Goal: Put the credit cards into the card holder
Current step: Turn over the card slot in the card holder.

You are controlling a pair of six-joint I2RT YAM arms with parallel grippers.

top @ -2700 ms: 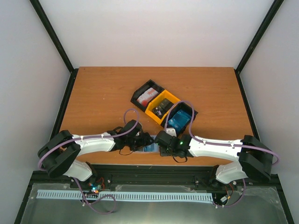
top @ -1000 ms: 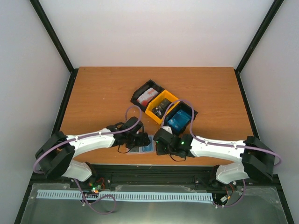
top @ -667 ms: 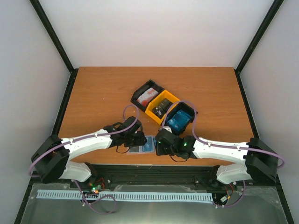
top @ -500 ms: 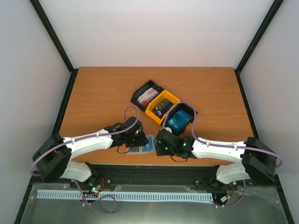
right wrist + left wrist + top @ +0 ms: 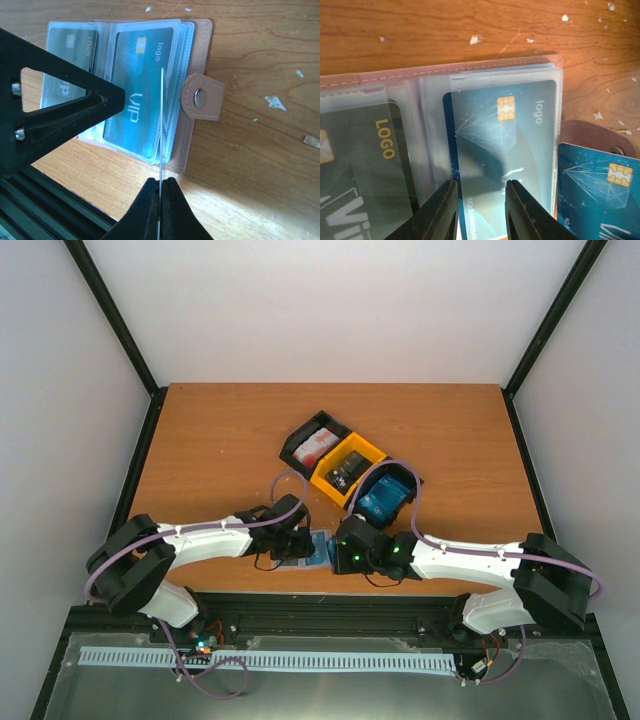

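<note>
We see the left gripper [image 5: 480,184], jaws slightly apart over the pocketed card [image 5: 505,135], pinching or not we cannot tell, in the card holder [image 5: 200,40] lying open at the near edge of the table [image 5: 260,150], where the right gripper [image 5: 161,181] clenches a loose blue card [image 5: 597,192].

Overhead cam sits high on the near side, looking down over the whole brown wooden table [image 5: 220,440]. Both wrist cams look down at the open pinkish-tan folding card holder [image 5: 202,45] by the near edge. The left one's super tight, the right one's a bit further back. All three views share it.
</note>
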